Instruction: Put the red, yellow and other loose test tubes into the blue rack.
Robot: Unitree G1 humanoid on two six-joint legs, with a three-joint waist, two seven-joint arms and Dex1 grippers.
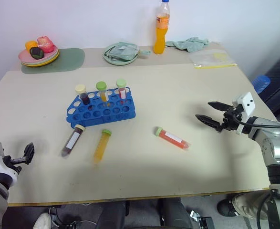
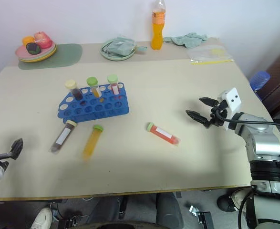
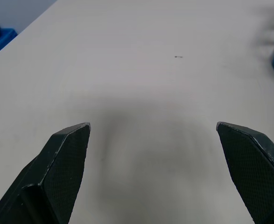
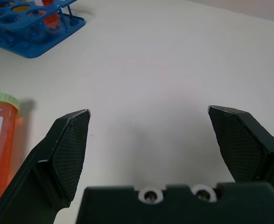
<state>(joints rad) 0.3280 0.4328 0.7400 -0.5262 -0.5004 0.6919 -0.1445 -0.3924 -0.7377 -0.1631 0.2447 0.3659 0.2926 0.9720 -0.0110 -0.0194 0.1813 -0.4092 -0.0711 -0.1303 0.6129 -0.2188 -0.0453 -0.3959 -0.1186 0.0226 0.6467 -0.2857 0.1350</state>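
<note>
Three tubes loose on the table (image 1: 178, 95), three standing in the blue rack (image 1: 101, 110); both grippers spread and empty.

Rack sits left of table centre. At its 7 o'clock lies the maroon tube (image 1: 72, 140), at 6 o'clock the yellow-orange tube (image 1: 101, 145), at 4 o'clock the red tube (image 1: 171, 138), all flat and apart. Right gripper (image 1: 205, 112) hovers at 2 o'clock of the red tube, clear of it. Left gripper (image 1: 27, 153) hangs at the near-left edge, well apart from the tubes.

Silver-grey metal arms, black cables, right gripper (image 1: 207, 111) with black textured fingers, white wrist block
</note>
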